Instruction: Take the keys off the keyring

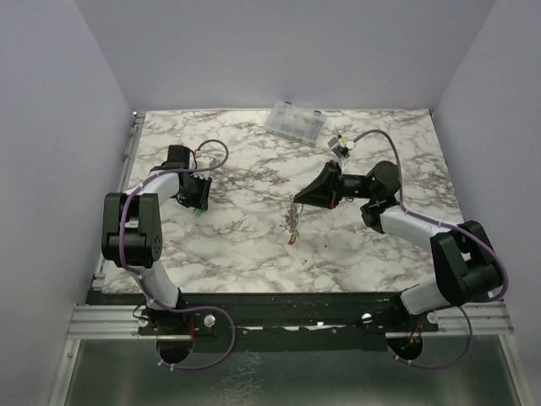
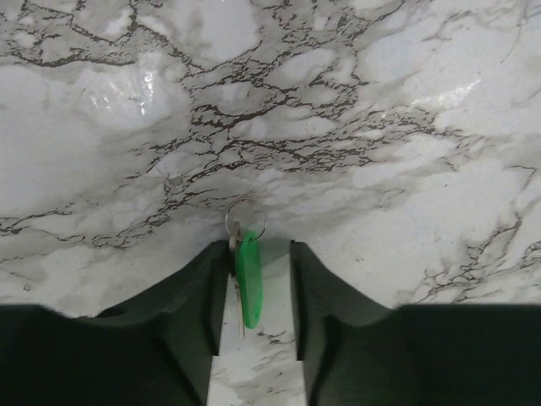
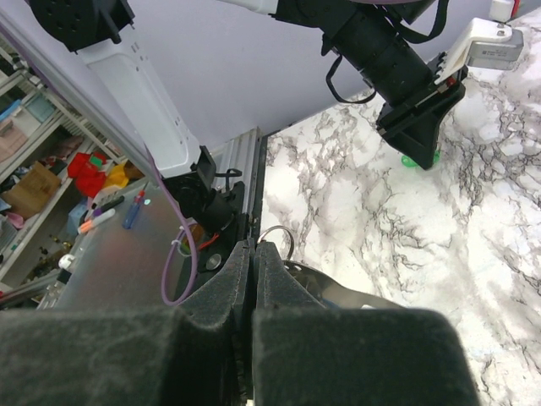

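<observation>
My right gripper [image 1: 297, 201] is shut on the keyring [image 3: 280, 240], of which a thin metal loop and a shiny metal part [image 3: 342, 286] show beside the pads. In the top view a bundle of keys [image 1: 292, 223] hangs below it, with a red tag [image 1: 291, 240] lowest, near the table. My left gripper [image 2: 258, 249] is open at the table's left. A green-tagged key [image 2: 248, 275] on a small split ring [image 2: 246, 218] sits between its fingers, leaning on the left one. This key also shows in the top view [image 1: 199, 212].
A clear plastic compartment box [image 1: 294, 123] lies at the back of the marble table [image 1: 254, 254]. The metal rail [image 1: 287, 320] with the arm bases runs along the near edge. A grey wall stands on each side.
</observation>
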Available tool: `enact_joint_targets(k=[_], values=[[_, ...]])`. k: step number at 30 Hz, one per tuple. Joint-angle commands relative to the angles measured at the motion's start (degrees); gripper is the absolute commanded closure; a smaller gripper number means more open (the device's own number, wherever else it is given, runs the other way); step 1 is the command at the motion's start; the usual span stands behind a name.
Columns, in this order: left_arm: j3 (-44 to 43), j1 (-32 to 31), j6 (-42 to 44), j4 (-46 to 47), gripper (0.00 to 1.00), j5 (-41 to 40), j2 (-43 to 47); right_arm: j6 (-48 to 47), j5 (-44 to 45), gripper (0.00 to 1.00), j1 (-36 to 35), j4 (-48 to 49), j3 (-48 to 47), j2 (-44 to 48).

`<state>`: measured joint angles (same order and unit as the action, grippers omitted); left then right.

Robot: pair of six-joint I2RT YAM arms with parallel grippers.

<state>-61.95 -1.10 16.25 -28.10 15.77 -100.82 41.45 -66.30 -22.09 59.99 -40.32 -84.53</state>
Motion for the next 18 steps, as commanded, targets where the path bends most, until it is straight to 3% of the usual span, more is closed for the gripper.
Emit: enact_joint_targets(k=[1,4,12,18], values=[[0.34,0.4,0.33,0.26,0.5,-0.43,0.54,-1.5,-0.47,0.99,0.22,-0.4,0.26,1.02],[-1.54,0.36,1.57,-2.59,0.36,4.37,4.07,-1.61,-0.22,0.99,0.2,-0.42,0.29,0.43],[-1.78,-3.79,0.02,-5.48,0.19,28.27,18.93,-0.31,0.89,0.99,0.2,1.6,0.38,-1.69],[9.34,-14.37,-15.36,12.3,0.16,29.73,28.39,2.16,8.08,0.99,0.11,2.99,0.24,-3.57]])
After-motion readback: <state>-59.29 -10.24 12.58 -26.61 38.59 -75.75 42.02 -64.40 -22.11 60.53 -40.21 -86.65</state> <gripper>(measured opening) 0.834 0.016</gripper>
